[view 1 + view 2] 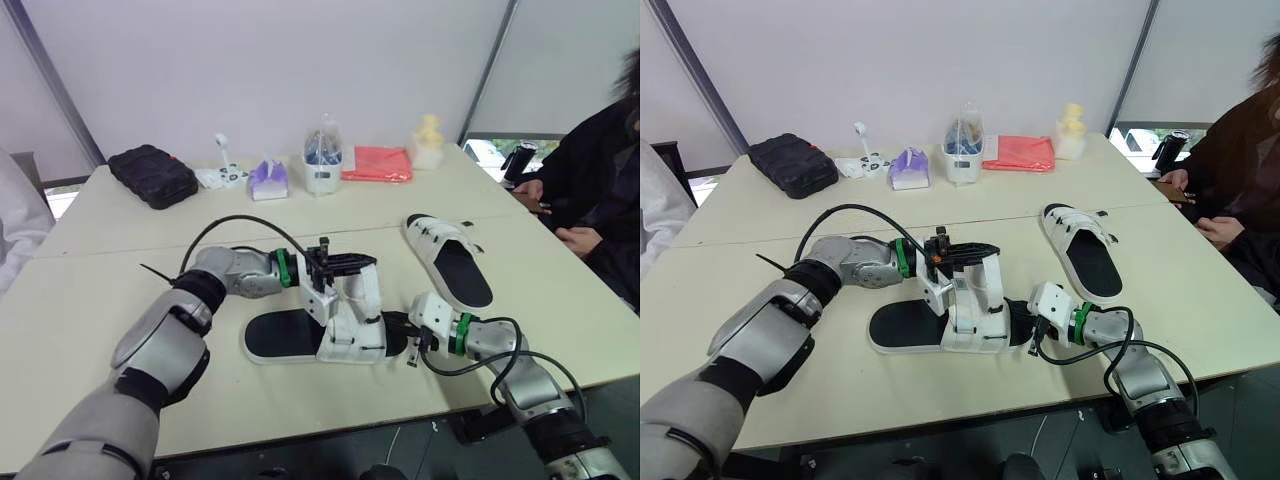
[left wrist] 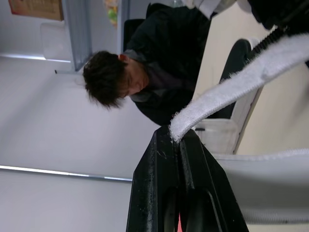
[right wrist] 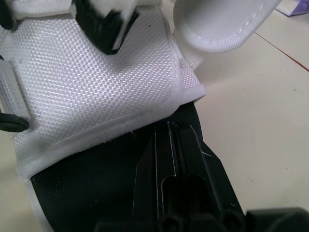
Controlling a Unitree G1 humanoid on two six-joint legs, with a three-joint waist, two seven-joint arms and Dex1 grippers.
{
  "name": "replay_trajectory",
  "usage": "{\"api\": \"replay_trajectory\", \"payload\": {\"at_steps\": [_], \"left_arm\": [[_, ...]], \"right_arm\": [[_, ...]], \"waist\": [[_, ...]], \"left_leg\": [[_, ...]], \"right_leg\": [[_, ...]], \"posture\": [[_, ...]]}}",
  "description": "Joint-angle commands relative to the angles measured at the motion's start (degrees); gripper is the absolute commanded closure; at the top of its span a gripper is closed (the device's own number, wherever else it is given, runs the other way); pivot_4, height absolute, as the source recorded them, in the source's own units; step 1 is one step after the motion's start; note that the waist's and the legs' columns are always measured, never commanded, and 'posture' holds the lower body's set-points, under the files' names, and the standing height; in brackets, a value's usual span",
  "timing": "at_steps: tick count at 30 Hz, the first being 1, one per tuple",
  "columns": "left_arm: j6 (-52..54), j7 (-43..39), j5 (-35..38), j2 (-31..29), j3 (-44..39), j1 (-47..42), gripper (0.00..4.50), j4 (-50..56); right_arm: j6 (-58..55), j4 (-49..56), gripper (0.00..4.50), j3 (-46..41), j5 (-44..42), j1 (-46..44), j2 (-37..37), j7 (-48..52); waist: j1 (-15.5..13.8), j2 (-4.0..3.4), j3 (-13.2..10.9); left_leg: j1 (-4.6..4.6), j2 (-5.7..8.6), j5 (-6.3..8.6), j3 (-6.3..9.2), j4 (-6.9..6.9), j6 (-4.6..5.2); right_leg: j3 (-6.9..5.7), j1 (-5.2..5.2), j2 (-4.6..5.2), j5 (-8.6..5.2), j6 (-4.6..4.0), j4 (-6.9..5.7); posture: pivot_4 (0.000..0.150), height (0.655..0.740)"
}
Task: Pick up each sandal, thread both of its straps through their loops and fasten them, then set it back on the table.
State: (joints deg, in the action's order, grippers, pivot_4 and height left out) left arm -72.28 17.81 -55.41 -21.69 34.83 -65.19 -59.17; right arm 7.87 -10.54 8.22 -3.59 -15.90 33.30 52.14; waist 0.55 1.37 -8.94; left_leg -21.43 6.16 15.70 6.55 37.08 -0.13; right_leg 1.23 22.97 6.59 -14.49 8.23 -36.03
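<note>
A white sandal with a black insole (image 1: 300,338) lies on the table (image 1: 100,300) in front of me. My left gripper (image 1: 350,262) is above it, shut on the end of a white strap (image 2: 241,82) and holding that strap raised over the sandal's upper (image 1: 355,318). At the sandal's toe end, my right gripper (image 1: 412,345) is low on the table. Its fingers (image 3: 193,159) lie together over the black insole, tips against the edge of the white woven upper (image 3: 96,92). A second sandal (image 1: 450,262) lies flat further back on the right.
Along the table's far edge stand a black case (image 1: 152,175), a purple packet (image 1: 268,180), a white tub with a bag (image 1: 323,160), a red cloth (image 1: 377,163) and a yellow figure (image 1: 429,140). A person in black (image 1: 600,190) sits at the right side.
</note>
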Motion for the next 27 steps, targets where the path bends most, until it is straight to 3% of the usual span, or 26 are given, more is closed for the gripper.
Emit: {"api": "replay_trajectory", "payload": {"at_steps": [1,4,10,13,15,17,19,21,24,27], "left_arm": [[-1.06,-1.27,1.50,-0.25,0.41,-0.20,3.12,2.44],[-1.29,-2.12,0.57,-1.15,1.24,0.58,1.64,3.07],[-1.57,-7.37,6.71,-3.65,-1.19,2.48,1.64,2.86],[-1.79,-14.81,15.07,-5.36,-2.68,4.45,1.64,2.10],[-0.08,-23.56,25.62,-6.27,-3.64,7.24,1.64,3.05],[18.05,-41.97,49.04,-6.11,-6.22,14.84,1.64,15.76],[44.48,-54.48,70.38,-8.09,-7.40,22.93,1.64,37.10],[65.22,-57.56,82.42,-10.54,-8.22,27.71,1.64,53.56],[88.94,-56.57,96.98,-13.02,-10.29,31.80,1.64,69.22],[101.26,-54.39,104.84,-12.10,-13.59,33.69,1.64,74.83]], "right_arm": [[-1.80,-4.37,4.50,2.24,2.24,1.20,-0.42,0.17],[-1.67,-4.90,4.50,2.29,2.34,0.91,-0.59,0.20],[-0.98,-6.57,4.50,2.38,2.46,0.16,-0.87,0.33],[-0.59,-7.31,4.50,2.45,2.45,-0.16,-1.00,0.42],[-0.40,-7.63,4.50,2.53,2.40,-0.25,-1.01,0.49],[-0.12,-8.05,4.50,2.59,2.37,-0.25,-0.97,0.61],[0.06,-8.60,4.50,2.65,2.38,-0.29,-0.90,0.85],[0.27,-9.27,4.50,2.68,2.44,-0.32,-0.79,1.08],[0.52,-9.68,4.50,2.60,2.52,0.14,-0.56,1.35],[0.23,-9.16,4.50,2.43,2.34,0.90,-0.27,1.54]], "waist": [[-0.01,0.01,0.01],[0.08,0.00,0.02],[0.07,0.00,0.04],[0.10,-0.01,0.06],[0.24,-0.07,0.10],[0.35,-0.19,0.17],[0.47,-0.22,0.17],[0.52,-0.22,0.17],[0.33,-0.23,0.21],[0.21,-0.35,0.31]], "left_leg": [[0.01,0.00,0.00,0.00,0.01,0.00],[0.06,0.00,0.00,0.00,0.01,0.00],[0.07,-0.01,0.00,0.00,0.01,0.00],[0.08,-0.01,0.00,0.01,0.03,0.01],[0.09,-0.02,0.01,0.01,0.02,0.02],[0.09,-0.03,0.01,0.02,0.01,0.03],[0.06,-0.03,0.06,0.01,0.05,0.10],[-0.01,-0.06,0.08,0.04,0.07,0.13],[0.09,-0.06,0.08,0.09,0.08,0.14],[0.38,-0.05,0.10,0.09,0.05,0.16]], "right_leg": [[0.00,-0.01,0.00,0.00,0.00,0.00],[0.00,-0.07,0.00,0.00,0.00,0.00],[0.00,-0.07,-0.01,0.00,0.00,-0.02],[-0.01,-0.09,-0.01,0.00,0.00,-0.02],[-0.01,-0.08,-0.01,0.00,0.00,-0.02],[-0.01,-0.06,-0.01,0.00,0.00,-0.04],[0.02,-0.02,0.03,-0.01,-0.01,-0.08],[0.05,0.03,0.04,0.00,-0.02,-0.09],[0.07,-0.10,0.02,-0.01,-0.04,-0.09],[0.06,-0.40,0.01,-0.02,-0.05,-0.02]], "posture": [[0.150,0.7400],[0.150,0.7400],[0.150,0.7400],[0.150,0.7400],[0.150,0.7400],[0.150,0.7400],[0.150,0.7400],[0.150,0.7400],[0.150,0.7400],[0.150,0.7400]]}}
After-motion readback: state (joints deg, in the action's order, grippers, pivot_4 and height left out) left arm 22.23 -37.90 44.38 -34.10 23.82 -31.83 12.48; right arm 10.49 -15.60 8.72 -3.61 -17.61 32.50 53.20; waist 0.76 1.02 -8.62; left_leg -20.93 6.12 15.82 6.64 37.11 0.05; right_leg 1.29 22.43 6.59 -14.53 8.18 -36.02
